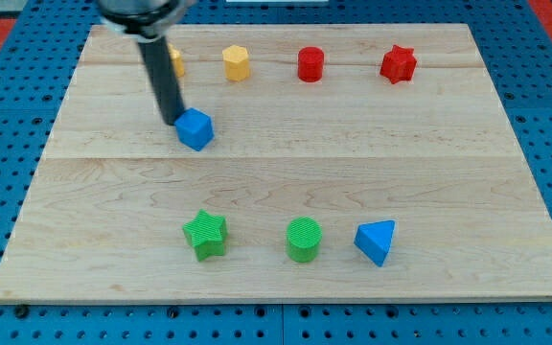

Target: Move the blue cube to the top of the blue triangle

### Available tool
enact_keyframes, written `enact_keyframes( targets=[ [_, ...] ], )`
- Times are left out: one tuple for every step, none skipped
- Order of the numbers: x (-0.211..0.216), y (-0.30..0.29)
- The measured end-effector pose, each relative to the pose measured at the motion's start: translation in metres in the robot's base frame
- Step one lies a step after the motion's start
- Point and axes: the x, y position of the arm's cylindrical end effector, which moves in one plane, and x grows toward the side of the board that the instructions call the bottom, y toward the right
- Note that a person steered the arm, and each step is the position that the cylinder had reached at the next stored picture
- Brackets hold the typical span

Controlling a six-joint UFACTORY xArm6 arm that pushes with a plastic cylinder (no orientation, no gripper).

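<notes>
My tip [172, 121], the lower end of a dark rod with no claw on it, touches the upper left edge of the blue cube [195, 129] on the wooden desk [286, 182]. The blue triangle [377, 241] lies well apart, toward the view's bottom right (beside a green cylinder [304, 239] and a green star [205, 234]). Yellow and red blocks line the view's top.

A lab bench: wooden board [286, 172] on blue pegboard [8, 77].
</notes>
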Motion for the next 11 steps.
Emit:
enact_keyframes(
  targets=[
    [0.056, 0.061],
    [0.048, 0.016],
    [0.074, -0.004],
    [0.078, 0.041],
    [0.097, 0.11],
    [0.112, 0.07],
    [0.123, 0.082],
    [0.13, 0.132],
    [0.137, 0.18],
    [0.132, 0.187],
    [0.125, 0.144]
  ],
)
